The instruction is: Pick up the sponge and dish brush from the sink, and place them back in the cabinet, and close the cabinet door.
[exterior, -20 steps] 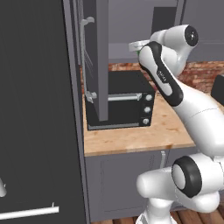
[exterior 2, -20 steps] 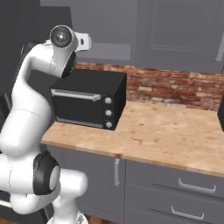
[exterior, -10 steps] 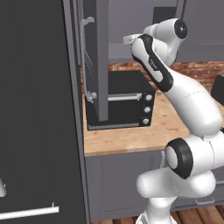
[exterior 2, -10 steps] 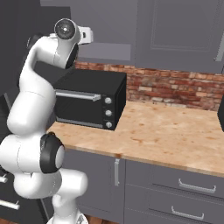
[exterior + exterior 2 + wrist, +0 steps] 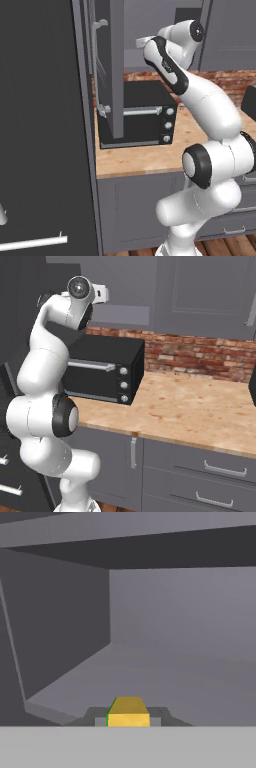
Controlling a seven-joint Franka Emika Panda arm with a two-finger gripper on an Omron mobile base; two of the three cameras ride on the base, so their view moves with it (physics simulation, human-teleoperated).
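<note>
Yellow-topped sponge (image 5: 128, 710), thin green edge showing on its left, sitting pinched btwn the two dark finger tips at bottom of hand view; jaws pressing on it from both sides. Gripper (image 5: 128, 719) pointing into the open cabinet (image 5: 65, 637): matte grey side wall at left, back wall ahead, plain grey inner shelf (image 5: 165, 679) lying under and ahead of the sponge. Can't tell whether sponge is touching shelf or hanging just above its front edge.

Showing in left base view: cabinet door (image 5: 114, 65) standing swung open, edge-on, silver bar handle (image 5: 103, 65) on its left face, hanging in front of black toaster oven (image 5: 140, 120) on wood-grain countertop (image 5: 150, 155). Arm reaching up high, wrist level w/ cabinet opening just right of door. Showing in right base view: hand (image 5: 99, 293) held above toaster oven, brick backsplash (image 5: 195, 356) running behind.
</note>
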